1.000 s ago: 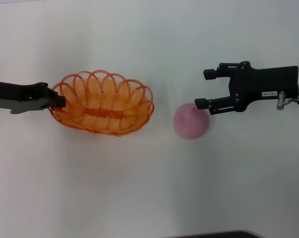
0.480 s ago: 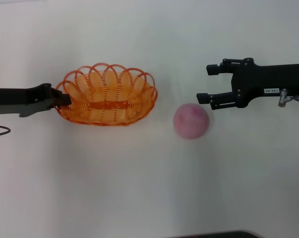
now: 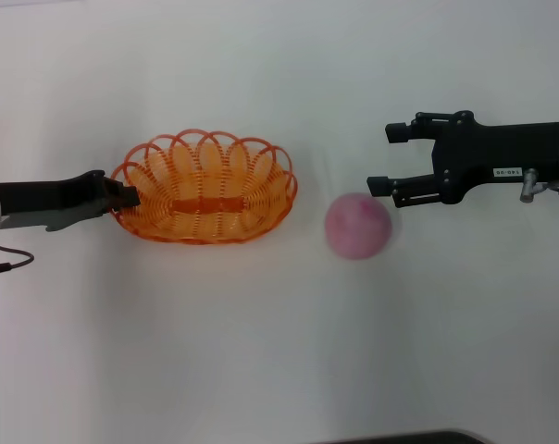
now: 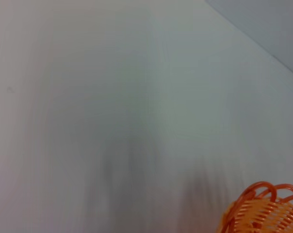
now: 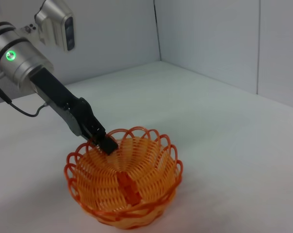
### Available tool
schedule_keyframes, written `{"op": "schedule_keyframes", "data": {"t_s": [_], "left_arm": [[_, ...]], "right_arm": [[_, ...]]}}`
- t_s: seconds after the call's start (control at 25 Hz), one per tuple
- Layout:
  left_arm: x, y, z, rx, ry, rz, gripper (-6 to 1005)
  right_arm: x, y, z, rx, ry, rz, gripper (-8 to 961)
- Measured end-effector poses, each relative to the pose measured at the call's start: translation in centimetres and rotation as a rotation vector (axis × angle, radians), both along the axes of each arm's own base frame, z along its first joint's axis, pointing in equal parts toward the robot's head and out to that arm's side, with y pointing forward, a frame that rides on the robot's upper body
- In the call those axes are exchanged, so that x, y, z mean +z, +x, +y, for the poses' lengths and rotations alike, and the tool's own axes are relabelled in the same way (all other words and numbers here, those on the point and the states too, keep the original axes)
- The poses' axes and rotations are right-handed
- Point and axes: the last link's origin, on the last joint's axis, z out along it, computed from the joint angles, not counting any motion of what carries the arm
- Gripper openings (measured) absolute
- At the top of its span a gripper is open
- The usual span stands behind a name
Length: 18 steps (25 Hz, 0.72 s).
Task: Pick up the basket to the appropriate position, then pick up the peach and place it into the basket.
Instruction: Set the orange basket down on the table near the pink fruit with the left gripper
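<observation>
The orange open-weave basket [image 3: 205, 188] sits left of centre on the white table. My left gripper [image 3: 124, 196] is shut on the basket's left rim; the right wrist view shows it [image 5: 104, 142] pinching the rim of the basket [image 5: 124, 182]. A corner of the basket shows in the left wrist view [image 4: 263, 209]. The pale pink peach [image 3: 357, 225] lies right of the basket, apart from it. My right gripper [image 3: 387, 157] is open and empty, just behind and right of the peach.
The white table [image 3: 279, 351] spreads all around. A dark edge [image 3: 400, 437] shows at the table's front. Grey walls [image 5: 209, 39] stand behind the table in the right wrist view.
My left gripper has carried the basket to the right and levelled it out. My right gripper moved slightly away from the peach, then held still. The peach has not moved.
</observation>
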Motion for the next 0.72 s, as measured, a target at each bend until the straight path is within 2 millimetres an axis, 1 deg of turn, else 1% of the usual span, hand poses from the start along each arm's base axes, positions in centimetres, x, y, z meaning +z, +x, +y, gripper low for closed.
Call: {"op": "schedule_keyframes", "data": {"t_s": [0.2, 0.6, 0.72], "left_arm": [[-0.35, -0.35, 0.0, 0.008, 0.011, 0.001, 64], [-0.69, 0.04, 0.13, -0.023, 0.009, 0.017, 63], [-0.43, -0.02, 0.17, -0.019, 0.032, 0.009, 101]], "right_arm": [[-0.16, -0.1, -0.06, 0.004, -0.003, 0.003, 891], [-0.26, -0.13, -0.14, 0.005, -0.008, 0.003, 891], [-0.3, -0.11, -0.13, 0.004, -0.008, 0.001, 890]]}}
